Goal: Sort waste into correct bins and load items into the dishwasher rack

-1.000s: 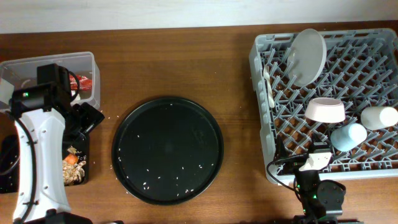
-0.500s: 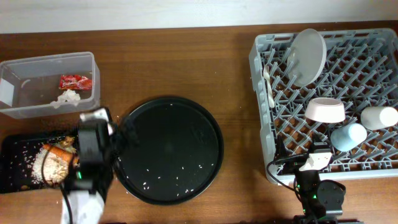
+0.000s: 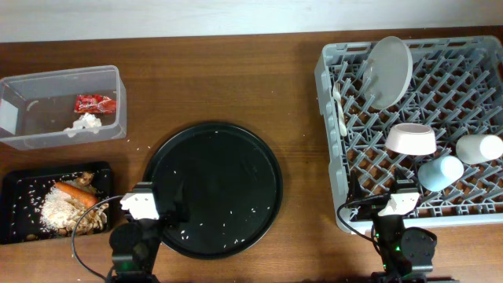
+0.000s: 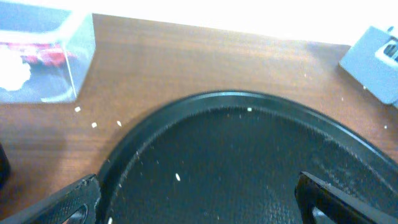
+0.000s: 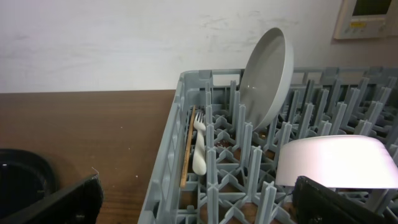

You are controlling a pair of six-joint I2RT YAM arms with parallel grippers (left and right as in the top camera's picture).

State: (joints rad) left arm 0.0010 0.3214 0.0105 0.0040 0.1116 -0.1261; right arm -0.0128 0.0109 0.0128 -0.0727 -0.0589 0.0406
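Moved: the left arm has drawn back from the bins to the near-left rim of the large round black tray (image 3: 212, 169). The waste, the dishes and the right arm lie as before.
Dry waste: a red-and-white snack wrapper (image 3: 95, 103) and crumpled white tissue (image 3: 86, 122) lie in the clear rectangular plastic tub (image 3: 31, 134), far-left of the round tray.
Food waste: white rice with brown scraps (image 3: 59, 212) and an orange carrot (image 3: 75, 193) sit in the shallow flat black tray (image 3: 20, 182), just left of the round tray.
Leftovers: loose rice grains (image 3: 186, 233) dot the round tray, and a few lie on the wood by its left rim.
Dishes: a white round plate (image 3: 390, 71) on edge, a white plastic fork (image 3: 339, 106), a small white bowl (image 3: 410, 139), a light-blue cup (image 3: 440, 172) and a cream-white cup (image 3: 479, 148) all stand in the grey pegged dishwasher rack (image 3: 326, 118), right of the round tray.
Handling: the plate looks stiff, smooth and likely slippery, and is best taken by its upper rim. The grains seem too small and light to pinch.
Left gripper (image 4: 196, 190): fingers spread wide with nothing between them, above the round tray's near part.
Right gripper (image 5: 196, 196): spread wide and empty, at the rack's near edge, right of the round tray.
Progress: sorting and loading look finished.
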